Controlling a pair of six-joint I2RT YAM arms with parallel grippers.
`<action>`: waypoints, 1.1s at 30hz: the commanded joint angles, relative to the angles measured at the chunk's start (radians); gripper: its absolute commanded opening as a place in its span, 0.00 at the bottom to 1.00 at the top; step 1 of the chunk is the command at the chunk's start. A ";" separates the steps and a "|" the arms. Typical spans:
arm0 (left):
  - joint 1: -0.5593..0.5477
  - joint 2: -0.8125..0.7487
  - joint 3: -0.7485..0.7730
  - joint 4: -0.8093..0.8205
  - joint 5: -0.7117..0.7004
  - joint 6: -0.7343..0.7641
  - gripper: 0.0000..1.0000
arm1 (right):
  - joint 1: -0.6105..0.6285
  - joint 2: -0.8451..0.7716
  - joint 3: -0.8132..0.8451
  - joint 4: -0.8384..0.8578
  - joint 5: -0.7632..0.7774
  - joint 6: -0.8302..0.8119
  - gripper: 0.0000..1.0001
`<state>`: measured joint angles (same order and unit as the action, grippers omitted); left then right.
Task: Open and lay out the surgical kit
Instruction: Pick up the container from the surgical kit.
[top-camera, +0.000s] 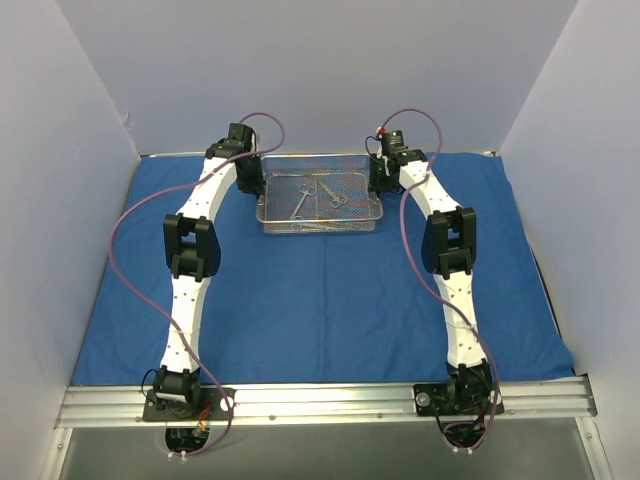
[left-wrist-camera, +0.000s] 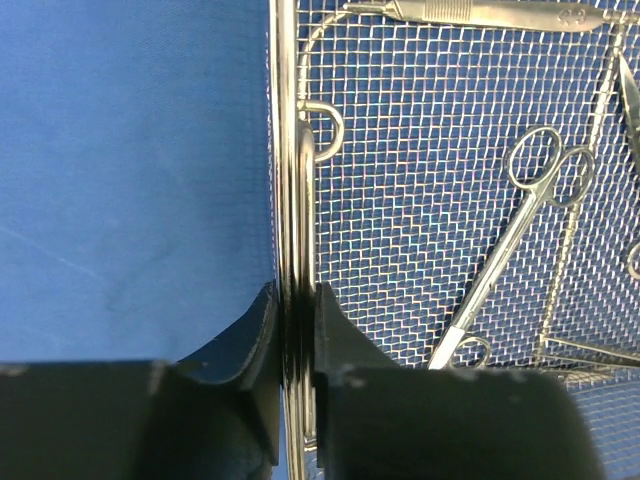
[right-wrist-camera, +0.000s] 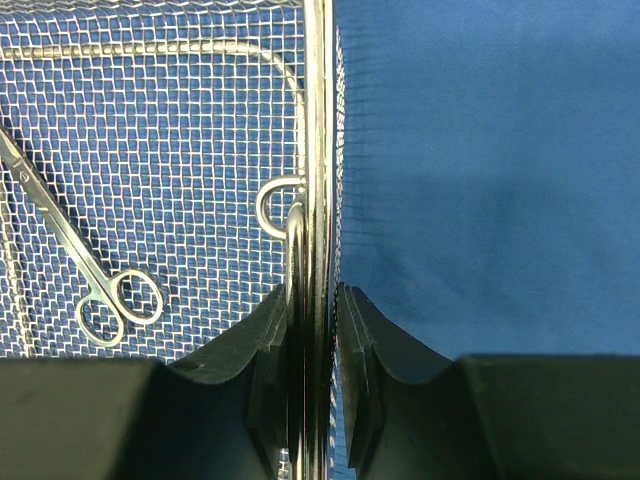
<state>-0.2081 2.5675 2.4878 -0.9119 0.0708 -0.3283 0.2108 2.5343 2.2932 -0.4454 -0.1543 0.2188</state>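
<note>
The royal-blue cloth wrap (top-camera: 320, 300) lies spread flat over the table. The silver wire-mesh tray (top-camera: 320, 228) stands on it at the back middle, with several steel instruments (top-camera: 318, 195) inside. My left gripper (top-camera: 262, 188) is at the tray's left end, and in the left wrist view it (left-wrist-camera: 297, 330) is shut on the tray's rim (left-wrist-camera: 285, 150), one finger inside and one outside. My right gripper (top-camera: 378, 182) is at the right end, and in the right wrist view it (right-wrist-camera: 325, 330) is shut on the rim (right-wrist-camera: 318, 120). Scissors (left-wrist-camera: 520, 210) lie on the mesh, and another pair shows in the right wrist view (right-wrist-camera: 90, 270).
White walls enclose the table on the left, back and right. An aluminium rail (top-camera: 320, 400) runs along the near edge and carries both arm bases. Purple cables loop beside each arm. A wire drop handle (left-wrist-camera: 325, 130) hangs inside each end of the tray.
</note>
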 joint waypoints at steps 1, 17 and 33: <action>0.006 0.005 0.060 0.010 0.078 -0.003 0.08 | -0.005 0.029 0.034 0.019 0.021 0.057 0.02; 0.004 -0.676 -0.670 0.298 -0.019 -0.213 0.02 | 0.182 -0.106 0.126 0.194 0.265 -0.048 0.00; 0.088 -1.352 -1.308 0.073 -0.245 -0.376 0.02 | 0.559 -0.043 0.218 0.434 0.199 -0.110 0.00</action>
<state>-0.0872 1.3163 1.2228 -0.8711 -0.3340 -0.6254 0.6510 2.5130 2.4279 -0.2298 0.0380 0.0525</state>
